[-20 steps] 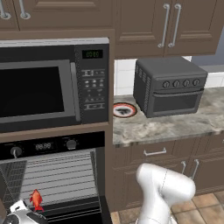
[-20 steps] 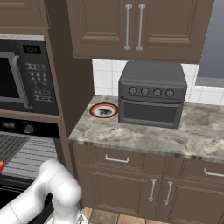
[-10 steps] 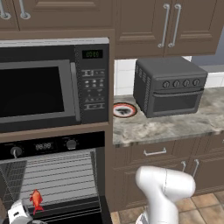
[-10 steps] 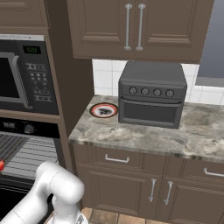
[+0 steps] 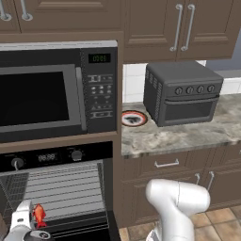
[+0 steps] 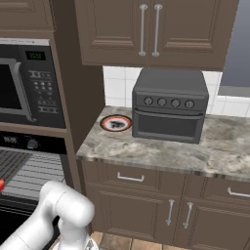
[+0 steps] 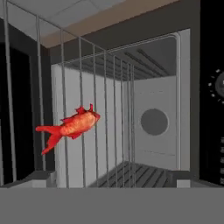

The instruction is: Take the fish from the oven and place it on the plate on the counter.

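The oven point(image 5: 56, 193) is open at lower left, the surface point(image 5: 188, 134) off to the right with the plate point(image 5: 134, 118) on it. The fish point(image 5: 39, 214) sits beside the gripper point(image 5: 21, 225); can't tell if it's gripped. I'd lift slowly, clear the racks, then swing right.

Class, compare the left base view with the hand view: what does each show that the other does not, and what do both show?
Left base view alone: the small round plate with red-orange rim on the mottled grey-beige stone counter, beside the dark grey boxy toaster oven, and the black microwave with keypad.

Hand view alone: the round grey disc on a pale inner wall of the oven cavity.

Both: the tiny bright red-orange fish and the large black wall oven's wire racks.
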Controlling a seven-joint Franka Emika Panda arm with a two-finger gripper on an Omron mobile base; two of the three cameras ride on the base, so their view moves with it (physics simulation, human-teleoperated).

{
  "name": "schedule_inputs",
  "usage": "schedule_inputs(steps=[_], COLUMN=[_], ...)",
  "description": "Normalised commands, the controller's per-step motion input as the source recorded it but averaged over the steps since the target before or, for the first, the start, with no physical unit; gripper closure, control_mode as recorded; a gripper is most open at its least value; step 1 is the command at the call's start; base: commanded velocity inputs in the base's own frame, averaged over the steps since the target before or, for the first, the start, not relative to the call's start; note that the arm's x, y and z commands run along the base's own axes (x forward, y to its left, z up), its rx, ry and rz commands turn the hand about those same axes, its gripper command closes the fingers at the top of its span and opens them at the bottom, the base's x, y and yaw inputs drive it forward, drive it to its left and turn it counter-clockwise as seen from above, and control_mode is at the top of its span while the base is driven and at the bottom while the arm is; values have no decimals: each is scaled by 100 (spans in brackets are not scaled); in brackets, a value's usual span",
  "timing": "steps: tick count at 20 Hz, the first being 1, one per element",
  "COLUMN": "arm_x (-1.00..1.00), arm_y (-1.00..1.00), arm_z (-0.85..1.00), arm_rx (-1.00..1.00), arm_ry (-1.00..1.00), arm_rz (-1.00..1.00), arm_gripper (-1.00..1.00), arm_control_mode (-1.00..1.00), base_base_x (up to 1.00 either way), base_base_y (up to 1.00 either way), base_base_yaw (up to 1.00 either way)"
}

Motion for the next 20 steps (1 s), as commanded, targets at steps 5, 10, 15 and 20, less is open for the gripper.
schedule_inputs(steps=[5,10,15,20], arm_x=[38,18,8,5], arm_y=[0,-5,-18,-26], arm_z=[30,1,-25,0], arm_rx=[37,50,52,49], arm_ry=[0,9,33,33], arm_rz=[-41,-44,-42,-30], arm_gripper=[-100,-100,-100,-100], arm_control_mode=[-100,-100,-100,-100], base_base_x=[0,0,0,0], base_base_y=[0,0,0,0], base_base_yaw=[0,0,0,0])
